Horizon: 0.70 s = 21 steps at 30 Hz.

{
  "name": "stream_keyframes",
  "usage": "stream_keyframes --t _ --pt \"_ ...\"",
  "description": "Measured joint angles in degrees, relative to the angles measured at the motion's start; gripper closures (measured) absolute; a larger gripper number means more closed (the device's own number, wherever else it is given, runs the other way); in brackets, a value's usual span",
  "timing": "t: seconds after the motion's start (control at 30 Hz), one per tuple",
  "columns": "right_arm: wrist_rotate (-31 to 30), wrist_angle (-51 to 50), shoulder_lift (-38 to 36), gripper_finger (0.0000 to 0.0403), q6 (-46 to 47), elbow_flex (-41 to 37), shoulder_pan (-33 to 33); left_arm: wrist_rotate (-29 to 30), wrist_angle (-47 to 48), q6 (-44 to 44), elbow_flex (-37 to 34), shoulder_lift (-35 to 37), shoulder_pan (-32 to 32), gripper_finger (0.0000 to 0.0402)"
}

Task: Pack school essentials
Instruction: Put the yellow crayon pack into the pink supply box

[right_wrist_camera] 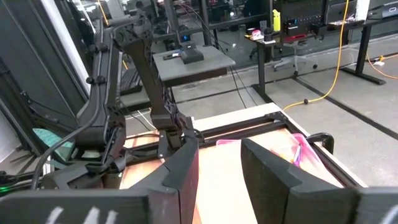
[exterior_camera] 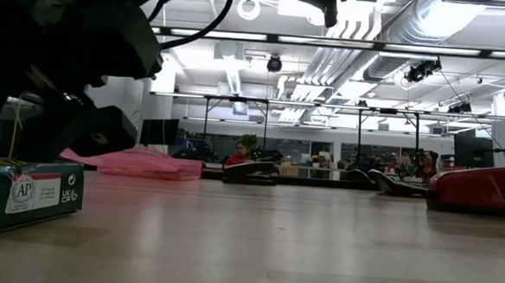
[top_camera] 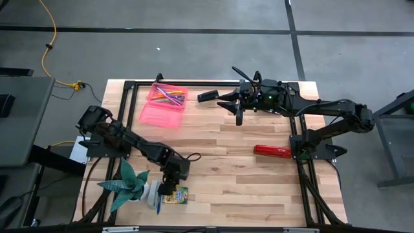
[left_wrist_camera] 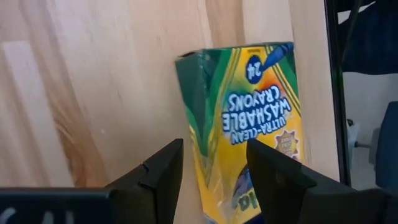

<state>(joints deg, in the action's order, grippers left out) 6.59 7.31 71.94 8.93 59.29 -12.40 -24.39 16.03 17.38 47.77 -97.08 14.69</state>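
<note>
While the crayon box [top_camera: 175, 195] lies flat near the surface's front-left corner | left end effector [top_camera: 171, 186] hovers open over it, apparently not touching | step: grasp | next: descend, close, carry to pink case [top_camera: 164, 105] | right end effector [top_camera: 235, 111] open, empty, back edge.

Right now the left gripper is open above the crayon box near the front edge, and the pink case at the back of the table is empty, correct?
Not quite. The pink case is not empty: the high view shows pencils lying in it. The rest holds: the left gripper is open over the crayon box.
</note>
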Motion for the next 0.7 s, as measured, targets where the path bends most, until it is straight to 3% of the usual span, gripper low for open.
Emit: stream_keyframes --t 0.23,0.37,0.57,0.7 --pt "0.0 -0.4 0.0 0.0290 0.0 0.0 0.0 2.2 0.0 2.0 0.0 0.0 1.0 0.0254" --pt "-0.1 -0.6 0.0 0.0290 0.0 0.0 0.0 3.1 -0.2 2.0 0.0 0.0 1.3 0.0293" --pt "-0.1 -0.7 0.0 0.0290 0.0 0.0 0.0 2.8 -0.7 1.2 0.0 0.0 1.2 0.0387" --pt "-0.2 -0.7 0.0 0.0290 0.0 0.0 0.0 2.8 -0.9 -0.3 0.0 0.9 0.7 0.0395"
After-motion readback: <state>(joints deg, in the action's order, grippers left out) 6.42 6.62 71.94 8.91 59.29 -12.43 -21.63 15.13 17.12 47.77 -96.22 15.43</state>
